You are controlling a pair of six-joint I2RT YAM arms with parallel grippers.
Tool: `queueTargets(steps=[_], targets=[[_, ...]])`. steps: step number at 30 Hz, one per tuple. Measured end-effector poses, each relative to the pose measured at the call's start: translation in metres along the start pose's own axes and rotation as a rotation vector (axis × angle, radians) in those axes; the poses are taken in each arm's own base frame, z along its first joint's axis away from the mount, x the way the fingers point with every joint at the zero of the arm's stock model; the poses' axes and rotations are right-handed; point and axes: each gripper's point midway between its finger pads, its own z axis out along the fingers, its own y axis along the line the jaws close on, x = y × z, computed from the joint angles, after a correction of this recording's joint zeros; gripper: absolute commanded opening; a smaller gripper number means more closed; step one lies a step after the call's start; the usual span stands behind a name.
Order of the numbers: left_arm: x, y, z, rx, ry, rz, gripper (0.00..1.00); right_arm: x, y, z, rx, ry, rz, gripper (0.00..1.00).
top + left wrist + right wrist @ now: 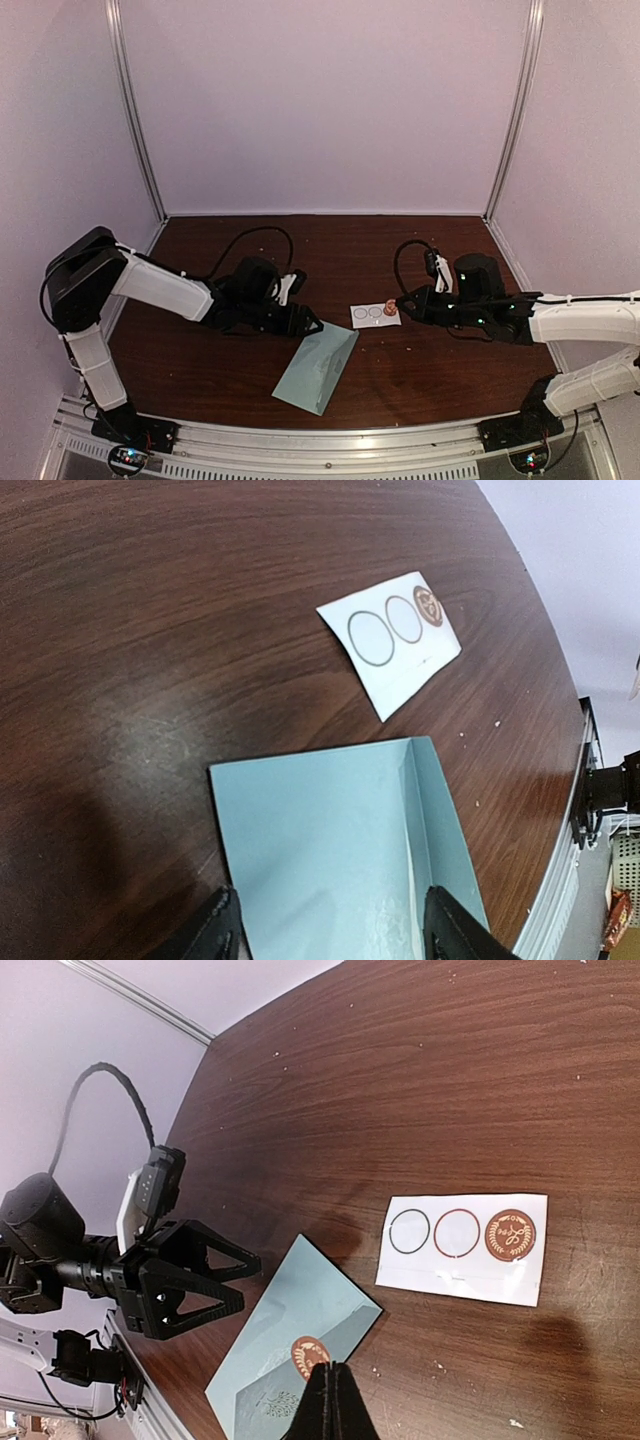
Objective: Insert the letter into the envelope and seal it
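While the envelope (317, 368) is lying flat on the counter (200, 375), close to the near edge and midway between the two arms, we are seeing it turned at a slant, one far corner pointing toward the sheet (450, 1275). Faint print is showing on its face in the right wrist view. A straight fold is running along one long side in the left wrist view.

At the envelope's far left corner we are finding the left pincer (248, 1280), its jaws standing wide and gripping nothing. From its own camera the two fingers are straddling one end of the envelope, and we are not managing to tell whether they are touching the paper.

Just beyond and to the right, the white sheet is lying flat on the counter, near the envelope but apart from it. It is carrying two empty rings and one brown seal (510, 1235) at its end.

Over the sheet's right end the right pincer (328, 1368) is hanging with its jaws pressed together, and we are seeing it pinching a round brown sticker (310, 1352) at the tip.

Farther back, the bare counter is running on to the pale walls (330, 100).
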Motion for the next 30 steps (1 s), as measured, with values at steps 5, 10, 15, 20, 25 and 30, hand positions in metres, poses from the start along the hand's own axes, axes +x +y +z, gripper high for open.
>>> queueTargets(steps=[5,10,15,20,25,30], targets=[[-0.002,0.004,0.009,-0.008,0.000,0.010,0.64,0.000,0.000,0.000,0.000,0.000,0.003,0.00],[-0.001,0.010,0.019,-0.018,0.008,0.018,0.64,0.000,0.000,0.000,-0.001,-0.001,0.006,0.00],[-0.008,0.008,0.027,-0.012,0.003,0.033,0.64,0.000,0.000,0.000,-0.001,-0.001,0.009,0.00],[-0.010,0.001,0.034,0.018,0.000,0.055,0.64,0.001,-0.001,0.000,0.001,0.001,0.017,0.00],[-0.002,-0.015,0.043,0.070,0.018,0.083,0.64,0.002,-0.002,0.000,0.003,0.003,0.019,0.00],[0.005,-0.035,0.056,0.134,0.034,0.113,0.64,0.002,-0.002,0.000,0.003,0.003,0.021,0.00]])
